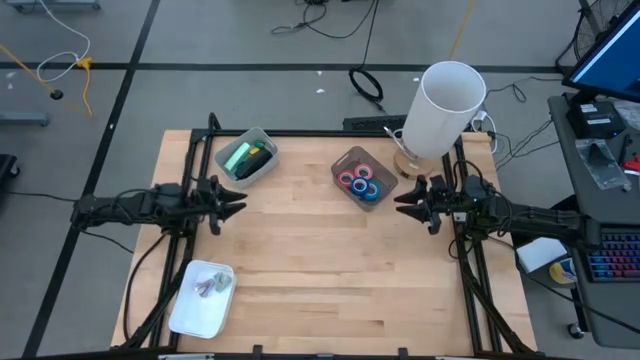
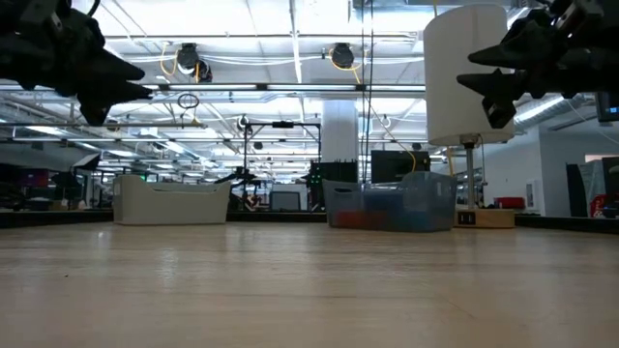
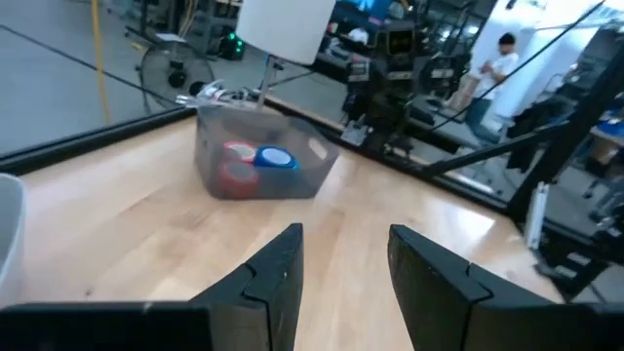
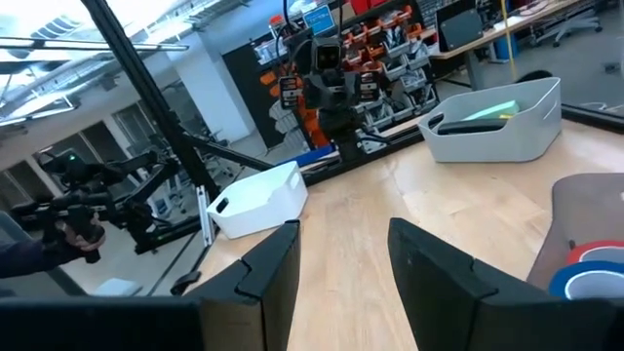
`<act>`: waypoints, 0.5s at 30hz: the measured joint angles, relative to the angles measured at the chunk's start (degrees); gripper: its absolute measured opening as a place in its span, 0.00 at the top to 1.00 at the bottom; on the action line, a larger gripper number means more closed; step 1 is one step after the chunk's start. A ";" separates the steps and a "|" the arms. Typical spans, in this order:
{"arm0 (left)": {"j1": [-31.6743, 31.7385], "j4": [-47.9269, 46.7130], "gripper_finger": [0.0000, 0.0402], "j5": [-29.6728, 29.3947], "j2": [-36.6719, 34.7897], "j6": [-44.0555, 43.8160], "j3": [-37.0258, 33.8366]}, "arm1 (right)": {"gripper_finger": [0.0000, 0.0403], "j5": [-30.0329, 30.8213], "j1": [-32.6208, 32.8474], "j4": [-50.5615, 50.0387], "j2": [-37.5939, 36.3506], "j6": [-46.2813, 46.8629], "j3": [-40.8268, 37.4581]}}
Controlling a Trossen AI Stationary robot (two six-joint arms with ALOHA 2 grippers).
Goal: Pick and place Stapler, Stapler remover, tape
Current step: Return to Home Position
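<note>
Closest to us in its own wrist view, the left tool [image 3: 346,234] shows two dark fingers [image 3: 278,278] parted by a clear gap, with nothing between them. The right tool [image 4: 343,229] looks the same in its wrist view: its fingers [image 4: 434,273] are spread and hold nothing. From above, we see the left tool at the left side of the wooden surface [image 1: 320,265] and the right tool at the right side. They point toward each other and are well apart. In the low view both hang above the surface and touch nothing.

Near the right tool, toward the top of the high view, stands a translucent grey bin [image 1: 339,168]. The tape [image 1: 361,181] lies inside it as a cluster of blue and red rolls. Just beside this bin rises a tall white cylinder [image 1: 447,105].

Close to the left tool, also toward the top, a light grey bin [image 1: 262,173] holds a green stapler [image 1: 238,155] and a dark stapler [image 1: 257,158] side by side.

At the lower left corner a white bin [image 1: 190,318] holds the staple removers [image 1: 209,287], whose colours we cannot make out.

Beyond the surface, the left wrist view shows a person [image 3: 501,64] in a white top. Any lettering on the bins, rolls or staplers is too small for us to read.
</note>
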 joint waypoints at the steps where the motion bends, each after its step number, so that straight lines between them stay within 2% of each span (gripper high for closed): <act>1: 0.00 -0.45 0.62 -0.18 0.00 0.42 0.00 | 0.62 0.24 0.00 0.08 0.00 -0.29 0.00; 5: 0.00 -1.79 0.62 -0.51 0.06 0.98 -0.08 | 0.62 2.88 0.54 0.60 0.20 -0.48 -0.26; 15: 0.00 1.39 0.62 -2.33 0.07 -1.63 -4.98 | 0.62 2.97 1.34 7.14 -1.02 -2.06 -3.13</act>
